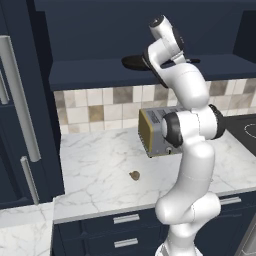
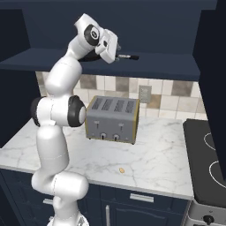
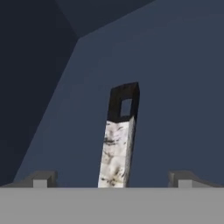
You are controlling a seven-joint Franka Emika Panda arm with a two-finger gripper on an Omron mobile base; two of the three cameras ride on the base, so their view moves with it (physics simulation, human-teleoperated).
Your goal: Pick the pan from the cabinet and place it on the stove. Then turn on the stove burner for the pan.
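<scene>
The pan [image 1: 134,62] lies on the cabinet [image 2: 145,66] shelf. Its handle [image 3: 119,140] runs lengthwise between the fingertips of the gripper [image 3: 112,179], which is fully open and grasps nothing.

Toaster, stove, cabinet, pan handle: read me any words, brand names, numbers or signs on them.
None: no readable text in any view.
Toaster: plain knobs, no labels.
Stove: white ring markings, no writing.
Pan handle: bare, no writing.
Cabinet: plain navy.
</scene>
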